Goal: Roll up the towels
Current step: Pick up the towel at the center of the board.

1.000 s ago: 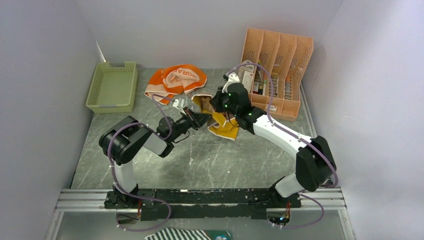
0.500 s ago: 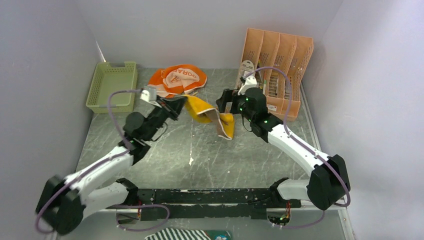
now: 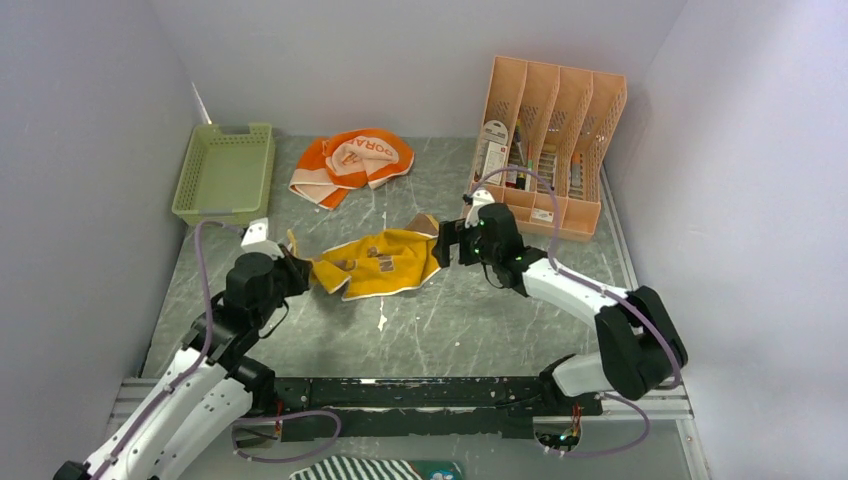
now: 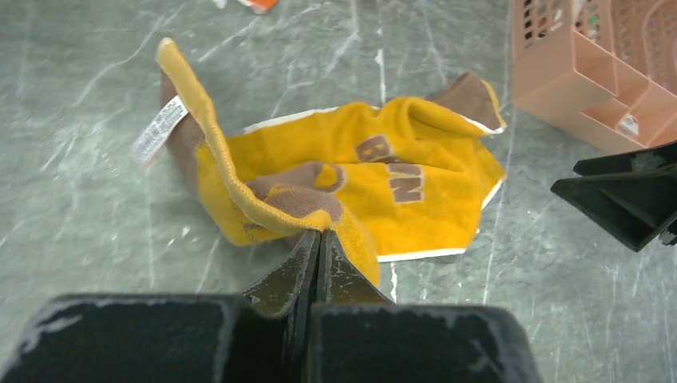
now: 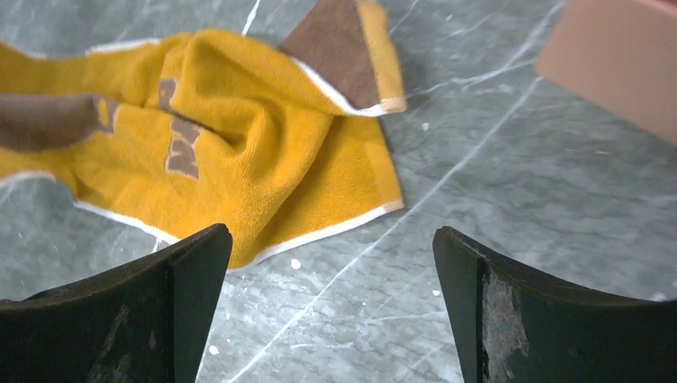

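Far back right, a peach rack (image 3: 548, 140) holds small items in its slots; a green basket (image 3: 224, 172) sits back left. On the grey marbled surface (image 3: 450, 320), the left claw (image 4: 318, 239) pinches the yellow towel (image 3: 380, 263); the right claw (image 5: 329, 235) gapes beside it, holding nothing. The orange towel (image 3: 352, 162) lies behind. Pale walls (image 3: 400, 60) surround.

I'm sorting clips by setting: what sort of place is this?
Probably a robot test cell: plain grey walls box in a marble-look table, and a metal rail at its near edge carries the left arm and right arm.
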Robot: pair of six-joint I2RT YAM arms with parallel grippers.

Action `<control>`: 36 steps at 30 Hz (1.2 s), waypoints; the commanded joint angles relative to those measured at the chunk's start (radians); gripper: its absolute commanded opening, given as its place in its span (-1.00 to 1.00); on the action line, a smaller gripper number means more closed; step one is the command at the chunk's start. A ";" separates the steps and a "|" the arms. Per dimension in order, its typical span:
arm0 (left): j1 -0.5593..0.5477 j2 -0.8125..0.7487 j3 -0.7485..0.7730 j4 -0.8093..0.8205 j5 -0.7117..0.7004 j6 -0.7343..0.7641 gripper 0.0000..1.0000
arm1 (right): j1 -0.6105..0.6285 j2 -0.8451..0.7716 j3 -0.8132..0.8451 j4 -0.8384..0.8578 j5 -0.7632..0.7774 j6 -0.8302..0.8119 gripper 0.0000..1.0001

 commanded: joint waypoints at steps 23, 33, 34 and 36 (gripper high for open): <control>0.005 -0.173 0.252 -0.499 -0.254 -0.316 0.99 | -0.089 0.504 0.184 0.385 -0.243 0.210 0.73; 0.009 0.140 0.347 -0.402 -0.283 0.029 0.99 | -0.091 0.588 0.251 0.408 -0.326 0.287 0.00; 0.015 0.185 0.336 -0.387 -0.253 0.033 0.99 | -0.090 0.586 0.260 0.395 -0.328 0.283 -0.11; 0.060 0.244 0.311 -0.349 -0.188 0.057 0.99 | -0.092 0.568 0.271 0.362 -0.315 0.268 -0.36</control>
